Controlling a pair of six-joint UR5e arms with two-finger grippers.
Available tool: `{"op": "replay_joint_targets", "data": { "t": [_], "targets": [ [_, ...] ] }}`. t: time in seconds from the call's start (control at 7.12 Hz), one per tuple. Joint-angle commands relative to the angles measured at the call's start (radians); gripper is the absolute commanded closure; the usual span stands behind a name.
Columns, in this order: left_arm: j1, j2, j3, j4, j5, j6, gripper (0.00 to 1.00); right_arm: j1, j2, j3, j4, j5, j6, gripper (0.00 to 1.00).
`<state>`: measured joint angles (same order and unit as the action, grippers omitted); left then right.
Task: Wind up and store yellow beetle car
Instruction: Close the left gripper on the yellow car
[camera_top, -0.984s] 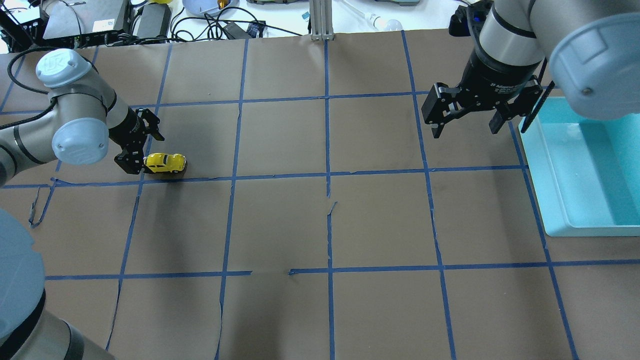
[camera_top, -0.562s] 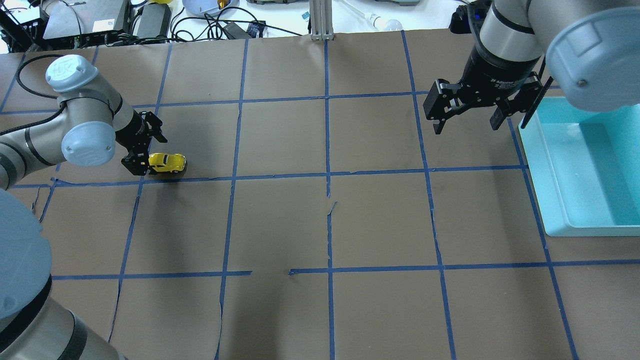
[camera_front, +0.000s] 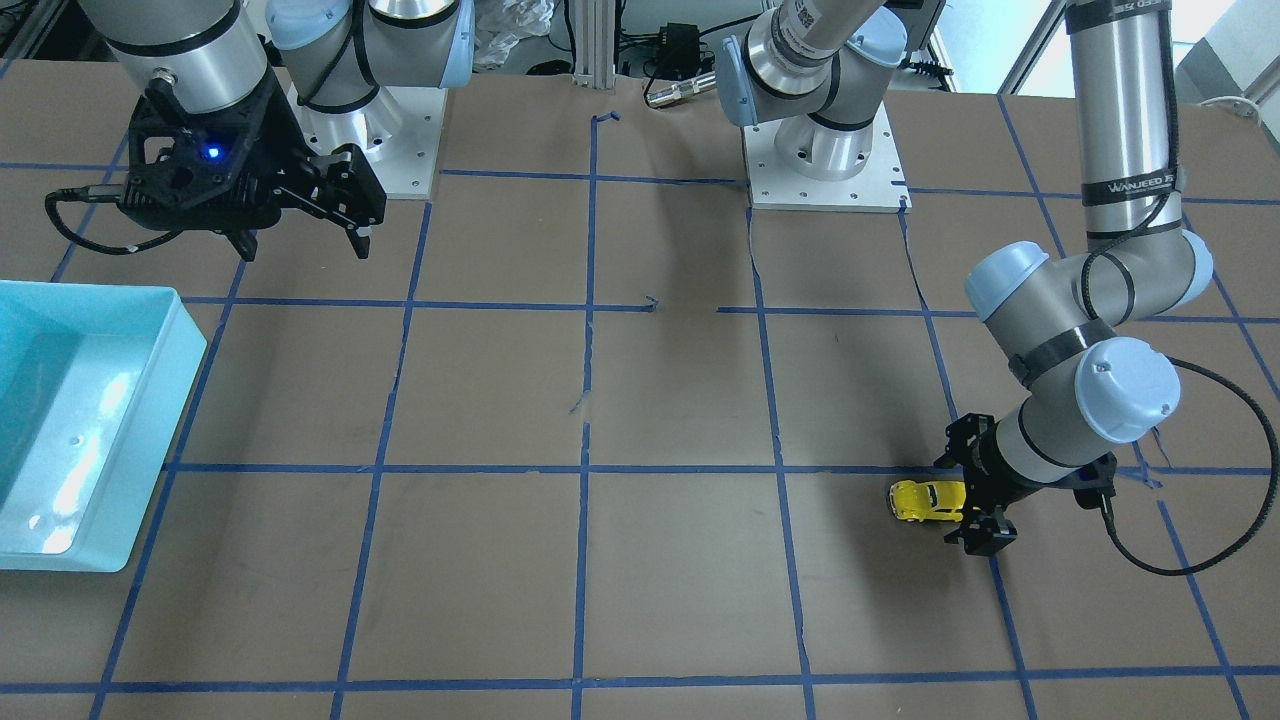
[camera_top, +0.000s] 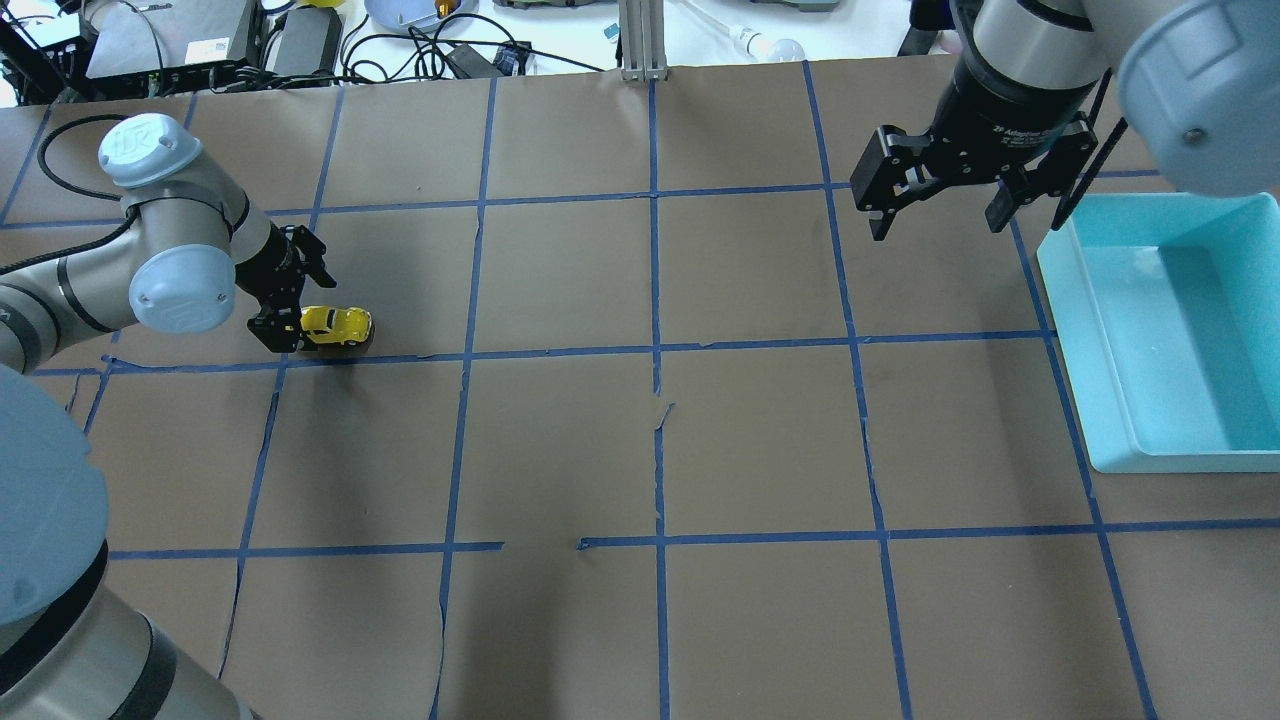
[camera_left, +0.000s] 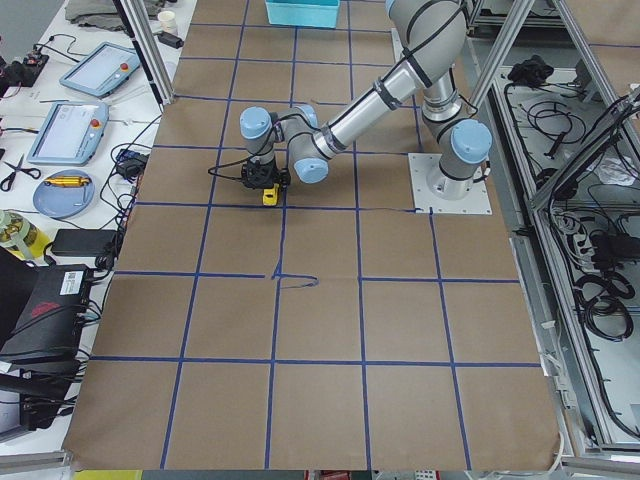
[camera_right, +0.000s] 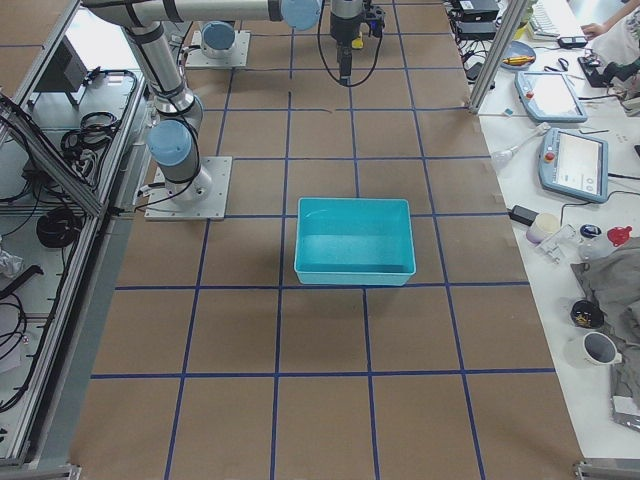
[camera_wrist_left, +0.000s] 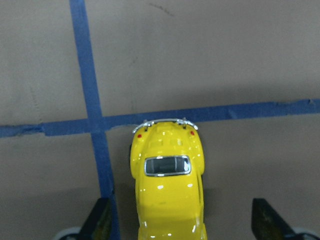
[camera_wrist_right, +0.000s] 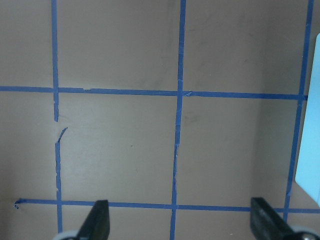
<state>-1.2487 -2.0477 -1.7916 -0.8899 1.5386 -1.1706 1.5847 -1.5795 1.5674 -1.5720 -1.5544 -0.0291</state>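
Note:
The yellow beetle car (camera_top: 338, 325) stands on the brown paper at the left, on a blue tape line. It also shows in the front view (camera_front: 922, 500) and the left side view (camera_left: 270, 196). My left gripper (camera_top: 300, 305) is open, low over the table, with its fingers on either side of the car's one end. In the left wrist view the car (camera_wrist_left: 167, 190) lies between the fingers (camera_wrist_left: 102, 220), nearer the left one, which do not touch it. My right gripper (camera_top: 938, 225) is open and empty, high at the far right (camera_front: 303, 248).
A teal bin (camera_top: 1065, 300) sits on the right part of the table, beside the right gripper; it shows in the front view (camera_front: 150, 440) and the right side view (camera_right: 355, 275). Cables and devices lie beyond the far edge. Blue tape grids the paper.
My left gripper has lowered a little, so its fingers now flank the car's end. My right gripper has barely moved. The car has not moved.

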Motion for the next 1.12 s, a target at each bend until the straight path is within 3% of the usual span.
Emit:
{"op": "replay_joint_targets", "data": {
  "t": [0.0, 0.42, 0.7, 0.98],
  "targets": [
    [0.000, 0.012, -0.005, -0.001, 0.003, -0.013, 0.02, 0.000, -0.002, 0.002, -0.002, -0.004, -0.002, 0.00],
    [-0.002, 0.011, -0.008, -0.001, 0.001, -0.023, 0.04, -0.002, 0.004, 0.010, -0.003, -0.009, 0.000, 0.00],
    [-0.002, 0.008, -0.008, -0.001, 0.000, -0.024, 0.23, -0.002, 0.006, 0.010, -0.005, -0.009, -0.002, 0.00],
    [-0.002, 0.003, -0.008, -0.001, -0.011, -0.023, 0.57, -0.002, 0.004, 0.010, -0.014, -0.009, -0.002, 0.00]
  ]
}}
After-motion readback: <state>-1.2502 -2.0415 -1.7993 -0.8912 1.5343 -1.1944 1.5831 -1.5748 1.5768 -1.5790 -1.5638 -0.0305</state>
